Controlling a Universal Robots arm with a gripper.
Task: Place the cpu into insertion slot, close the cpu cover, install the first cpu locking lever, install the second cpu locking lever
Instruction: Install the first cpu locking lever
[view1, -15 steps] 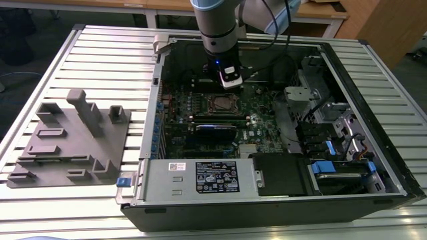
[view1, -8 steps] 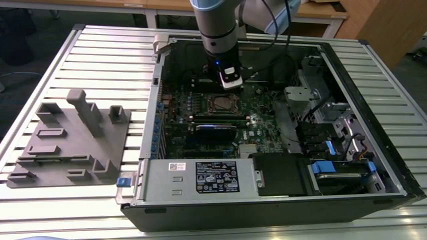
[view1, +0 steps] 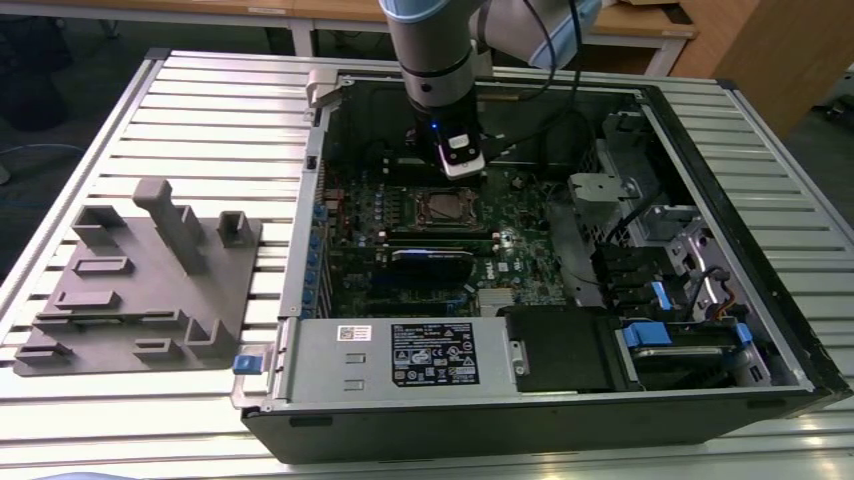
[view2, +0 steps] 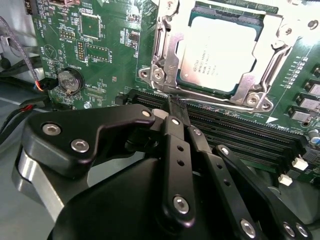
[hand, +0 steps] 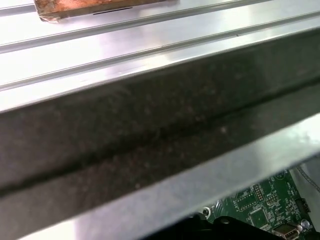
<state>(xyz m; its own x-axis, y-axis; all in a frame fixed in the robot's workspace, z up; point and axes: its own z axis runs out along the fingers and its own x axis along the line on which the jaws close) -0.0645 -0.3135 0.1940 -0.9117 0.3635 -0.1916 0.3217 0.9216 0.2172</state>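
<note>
One arm, one open case: status below, biggest item first.
Case: open computer case (view1: 747, 250) lies on the slatted table (view1: 200, 110); grey fixture block (view1: 147, 275) sits well apart, toward the exterior view's left.
Arm: comes down into the case from above, wrist over the green motherboard (view2: 100, 45).
Gripper: gripper (view2: 176, 107) has its jaws drawn together, nothing visibly between them; tips sit at the socket's edge, just beside the black memory slots (view2: 240, 135).
Insertion slot: insertion slot (view1: 445, 208) is mid-board, directly under the gripper in the exterior view.
Cpu cover: cpu cover (view2: 267, 65) looks flat down around the chip, window framing it.
Cpu: cpu (view2: 220, 50) is seated in the slot, silver top showing through the window.
Lever: a thin locking lever (view2: 210, 103) runs along the socket edge nearest the tips; whether it is latched I cannot tell.
Progress: my read is that steps one and two are done and lever work is in hand; the second lever's state is unclear.
</note>
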